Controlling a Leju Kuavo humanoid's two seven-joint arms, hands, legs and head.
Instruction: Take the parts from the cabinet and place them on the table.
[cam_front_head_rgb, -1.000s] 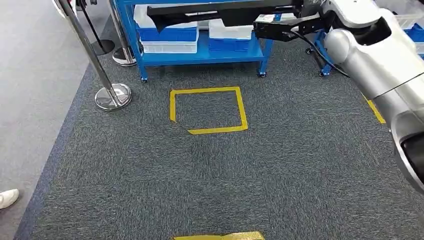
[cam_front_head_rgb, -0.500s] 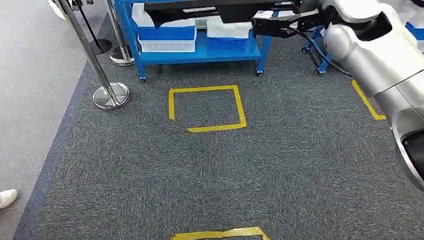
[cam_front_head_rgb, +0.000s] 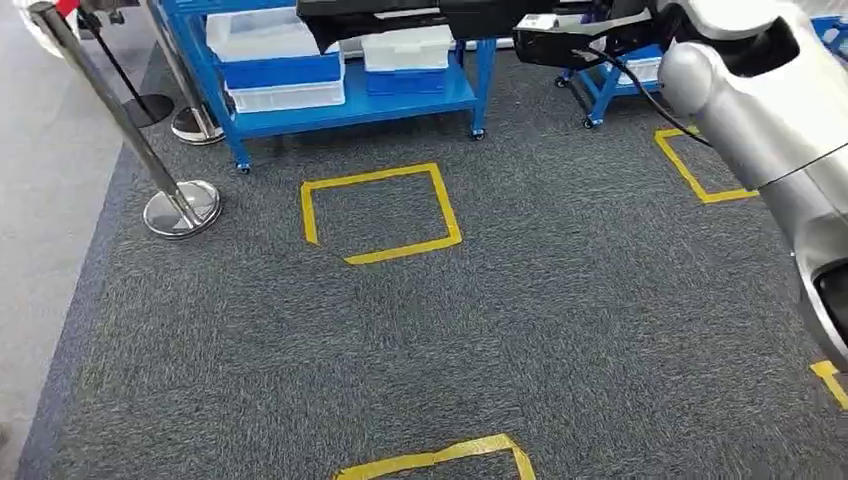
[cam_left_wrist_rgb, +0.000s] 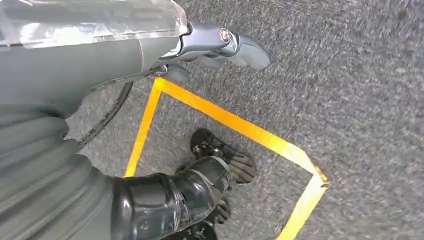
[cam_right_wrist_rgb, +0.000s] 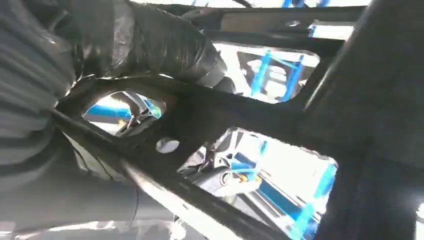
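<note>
In the head view my right arm reaches forward to the picture's top. Its hand (cam_front_head_rgb: 572, 44) grips a long black part (cam_front_head_rgb: 400, 12) that stretches to the left, level, in front of the blue cabinet (cam_front_head_rgb: 350, 105). The right wrist view shows the dark fingers (cam_right_wrist_rgb: 150, 42) wrapped round a bar of this black frame-like part (cam_right_wrist_rgb: 260, 115), which has openings and holes. My left hand (cam_left_wrist_rgb: 150, 125) hangs over the carpet with nothing in it, its grey thumb (cam_left_wrist_rgb: 235, 42) apart from the dark fingers (cam_left_wrist_rgb: 170, 195).
The cabinet's low shelf carries white and blue bins (cam_front_head_rgb: 285, 60). Chrome barrier posts (cam_front_head_rgb: 180, 205) stand at its left. Yellow tape squares (cam_front_head_rgb: 380, 210) mark the grey carpet, one more at the right (cam_front_head_rgb: 700, 165). A second blue cart (cam_front_head_rgb: 610, 85) stands behind my right arm.
The whole picture has shifted left, so the camera has turned to the right; a second tape square has come into sight. My right hand keeps its hold on the black part.
</note>
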